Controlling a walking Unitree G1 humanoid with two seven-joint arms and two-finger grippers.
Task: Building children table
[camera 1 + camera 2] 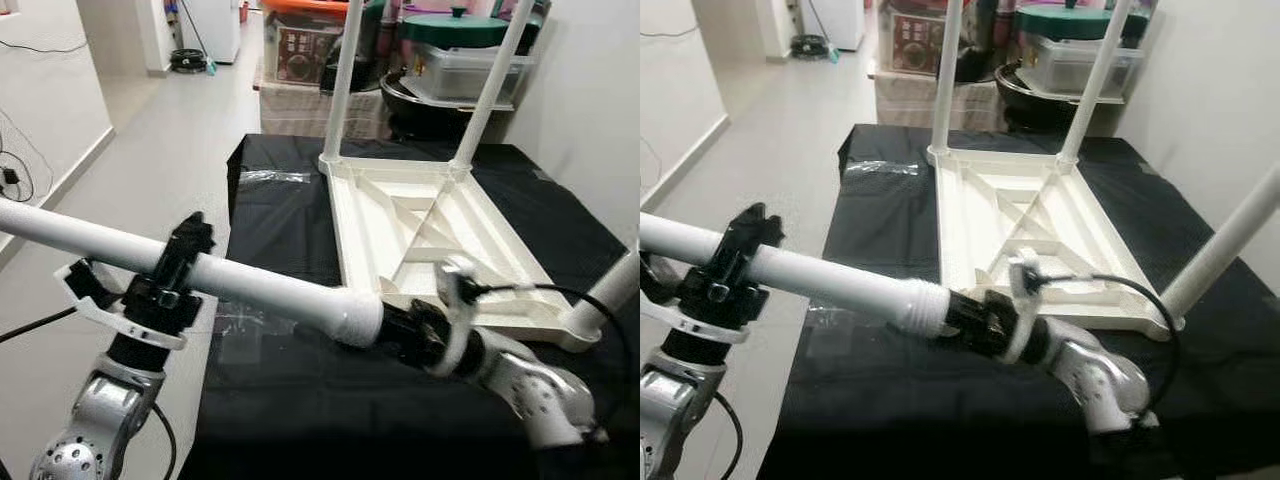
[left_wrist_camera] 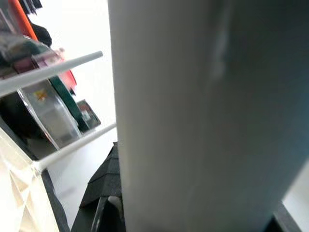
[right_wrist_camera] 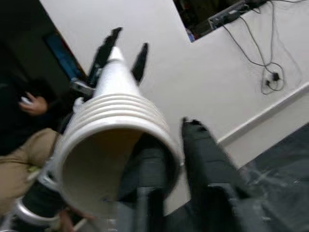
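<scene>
White plastic table leg (image 1: 250, 285) runs across the lower left of the frame, left gripper (image 1: 178, 262) clamped mid-shaft, right gripper (image 1: 415, 332) clamped on its threaded end. Upturned tabletop (image 1: 430, 235) lies centre-right. Next, I judge: thread it into the empty corner.

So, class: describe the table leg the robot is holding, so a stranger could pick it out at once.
Start at the black cloth and the upturned white tabletop lying on it. Three legs already stand in its corners. The fourth leg lies level in front of the tabletop, held between the left gripper and right gripper; unlike the rest, it shows its ribbed open end.
</scene>
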